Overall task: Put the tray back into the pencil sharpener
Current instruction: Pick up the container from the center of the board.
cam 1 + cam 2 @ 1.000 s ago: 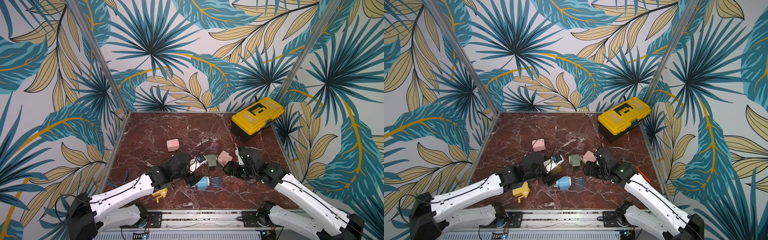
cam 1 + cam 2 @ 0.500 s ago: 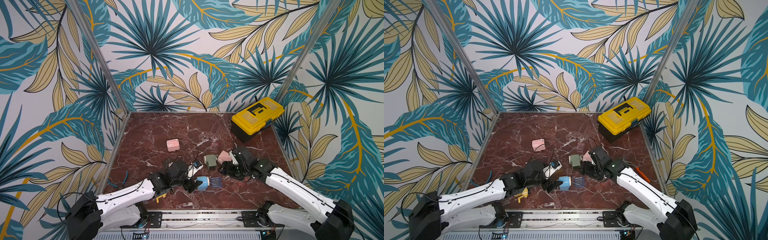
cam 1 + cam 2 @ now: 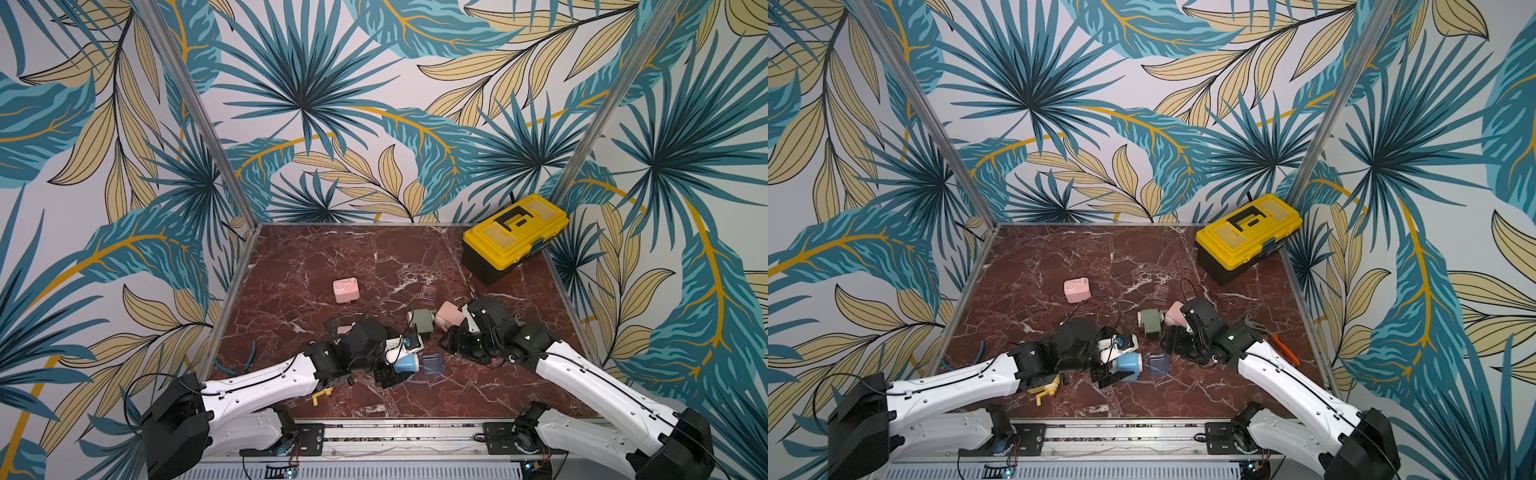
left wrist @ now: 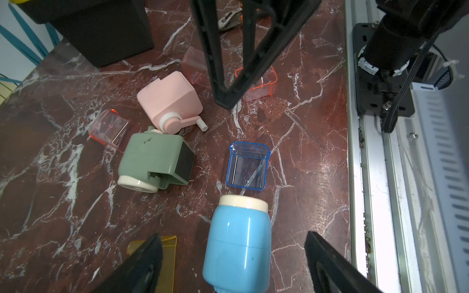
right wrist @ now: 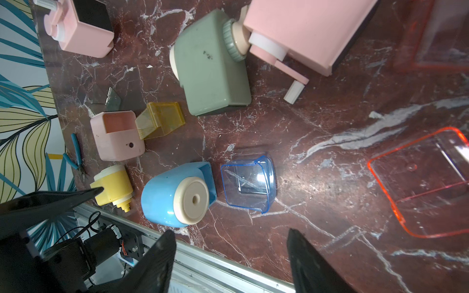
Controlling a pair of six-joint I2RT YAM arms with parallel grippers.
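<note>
The blue tray (image 3: 432, 364) lies on the counter (image 3: 332, 257), out of the blue sharpener (image 3: 407, 362). In both top views it sits low in the frame near the centre, just right of the sharpener. The sharpener is on its side. The right wrist view shows its cream front and the empty slot next to it, with the clear tray just beside that slot. Whether the two touch I cannot tell.

The left gripper (image 4: 232, 234) stands with its jaws wide apart, one on each side of the blue sharpener. The left wrist view shows a gap between each jaw and the sharpener's body, so nothing is held.

The right gripper (image 5: 231, 231) also has its jaws apart and is empty. Its tips point toward the tray, near it but not on it. In a top view it sits right of the tray.

Above the tray in the top views, a green sharpener (image 3: 424, 324) lies against a pink sharpener (image 3: 449, 315); the right wrist view shows their round ends meeting. A yellow toolbox (image 3: 515, 232) stands at the upper right corner of the counter, well apart from the rest.
</note>
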